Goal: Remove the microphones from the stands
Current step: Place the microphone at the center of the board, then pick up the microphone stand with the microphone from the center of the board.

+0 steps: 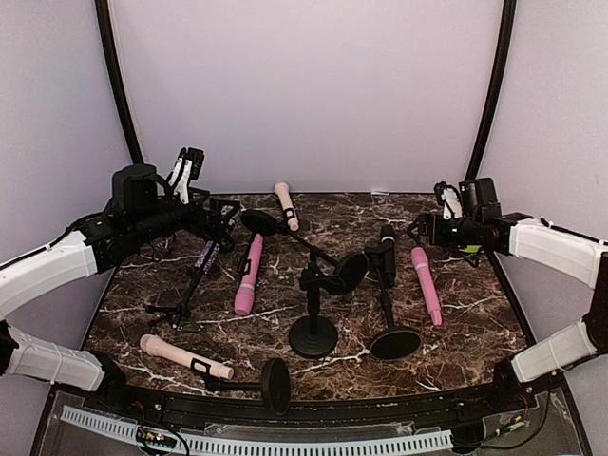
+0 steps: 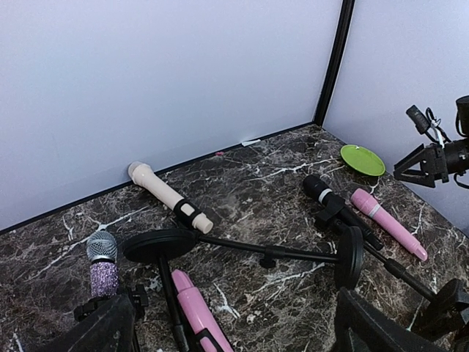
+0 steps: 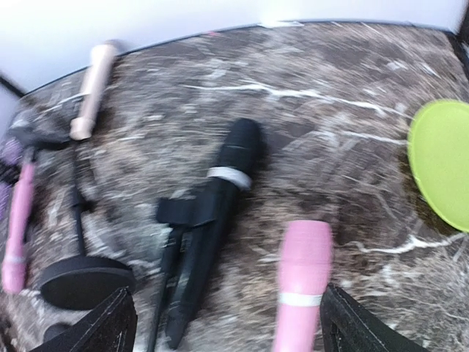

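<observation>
Several microphones lie on the marble table, most of them clipped to toppled black stands. A black microphone (image 1: 387, 237) (image 3: 220, 192) sits in the clip of a stand with a round base (image 1: 394, 343). A loose pink microphone (image 1: 426, 283) (image 3: 302, 282) lies beside it. My right gripper (image 1: 418, 229) (image 3: 227, 315) is open and empty, hovering above these two. My left gripper (image 1: 220, 217) (image 2: 234, 323) is open and empty above a clipped pink microphone (image 1: 248, 275) (image 2: 192, 308), near a purple glitter microphone (image 2: 102, 265) and a clipped beige microphone (image 1: 285, 205) (image 2: 167, 196).
An upright stand (image 1: 313, 334) is at centre front. Another beige microphone (image 1: 180, 355) in a clip lies at the front left, with its stand's base (image 1: 275, 385) nearby. A green disc (image 2: 362, 159) (image 3: 440, 163) lies at the back right. Walls enclose the table.
</observation>
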`<state>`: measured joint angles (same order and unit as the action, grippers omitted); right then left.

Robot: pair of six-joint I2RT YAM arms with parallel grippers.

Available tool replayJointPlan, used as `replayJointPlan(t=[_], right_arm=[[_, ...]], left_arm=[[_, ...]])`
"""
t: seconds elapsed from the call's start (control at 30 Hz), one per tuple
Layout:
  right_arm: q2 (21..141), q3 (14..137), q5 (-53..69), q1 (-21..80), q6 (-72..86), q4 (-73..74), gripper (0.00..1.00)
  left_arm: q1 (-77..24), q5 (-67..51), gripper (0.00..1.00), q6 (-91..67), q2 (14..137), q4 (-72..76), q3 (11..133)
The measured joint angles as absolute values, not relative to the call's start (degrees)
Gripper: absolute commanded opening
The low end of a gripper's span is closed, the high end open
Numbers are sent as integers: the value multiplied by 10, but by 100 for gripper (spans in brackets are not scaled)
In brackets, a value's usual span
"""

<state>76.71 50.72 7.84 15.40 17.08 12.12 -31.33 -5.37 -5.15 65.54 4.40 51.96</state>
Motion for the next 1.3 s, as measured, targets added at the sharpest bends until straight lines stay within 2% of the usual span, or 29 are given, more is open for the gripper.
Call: replayJointPlan(t=[0.13,0.3,0.5,0.67,0.9,1.3], right_arm=[[729,505,113,206,161,126,87],[760,543,117,274,146,160,86],[872,664,109,330,107,201,72],[996,778,102,345,69,220,70],[1147,907,103,352,30,274,61],[1291,1057,162,366,-25,342,60]], left_arm=[[-313,-51,97,-51,655,47,513],[-313,-49,97,-51,655,49,512],[-313,-46,97,-49,651,53,511],[-313,-44,97,-47,641,55,510],[-313,-40,97,-45,621,56,510],[-313,-39,97,-44,617,56,510]])
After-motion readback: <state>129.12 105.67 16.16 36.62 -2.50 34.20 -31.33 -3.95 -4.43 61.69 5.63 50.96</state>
